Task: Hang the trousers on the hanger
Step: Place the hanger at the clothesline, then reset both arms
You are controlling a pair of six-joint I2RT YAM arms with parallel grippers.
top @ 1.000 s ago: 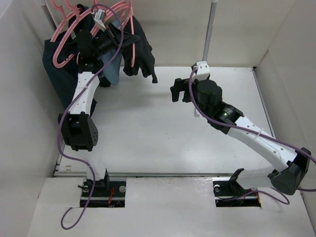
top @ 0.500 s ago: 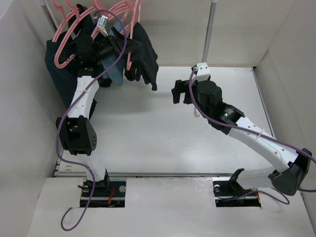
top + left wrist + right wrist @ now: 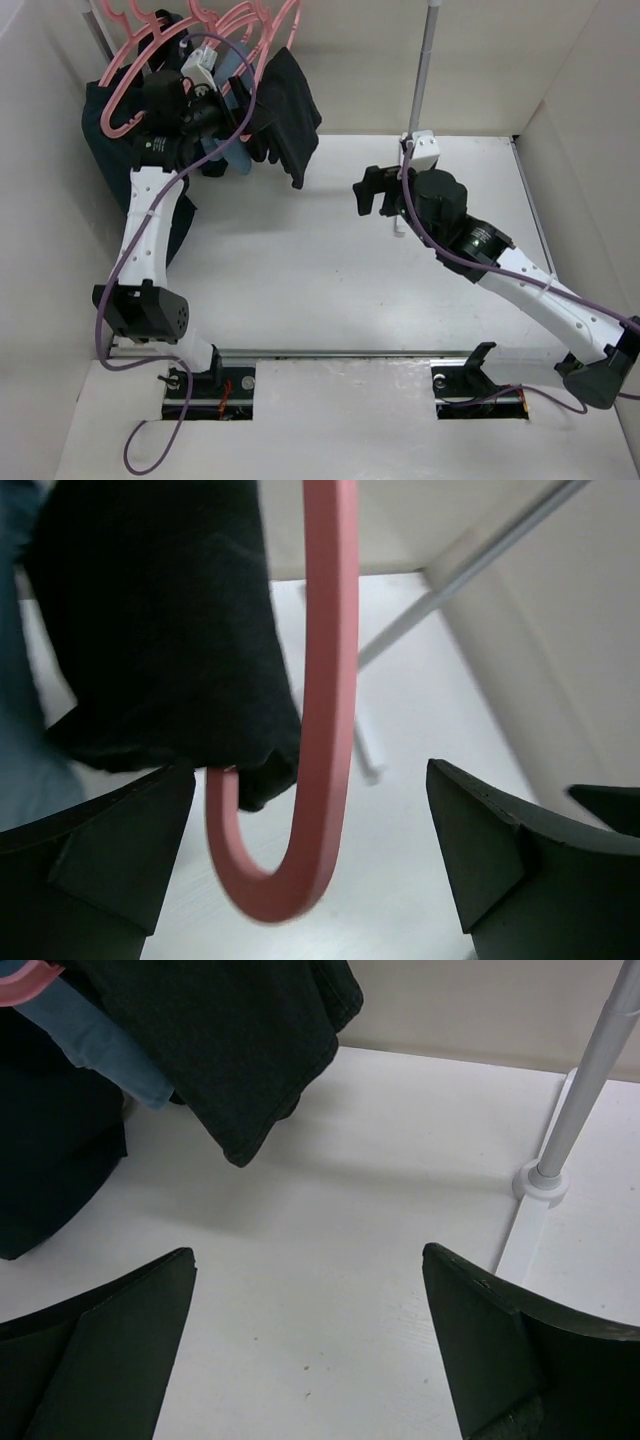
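Observation:
The black trousers [image 3: 285, 100] hang folded over a pink hanger [image 3: 283, 25] at the back left, their ends clear of the table. My left gripper [image 3: 240, 120] is raised beside them and is open. In the left wrist view the hanger's curved corner [image 3: 330, 630] hangs loose between the wide jaws, touching neither, with the trousers [image 3: 150, 630] draped at upper left. My right gripper [image 3: 372, 190] hovers open and empty over the middle of the table. It faces the trousers' lower edge [image 3: 240, 1040].
More pink hangers [image 3: 135, 60] hang at the back left with a dark teal garment [image 3: 105, 150] and a light blue one [image 3: 110, 1050]. A metal rail post [image 3: 427, 60] stands at the back centre, its base [image 3: 540, 1182] on the white table [image 3: 300, 260].
My left gripper has opened and let go of the hanger, and the arm has moved down a little. The trousers have shifted slightly. The right arm has drifted a little right.

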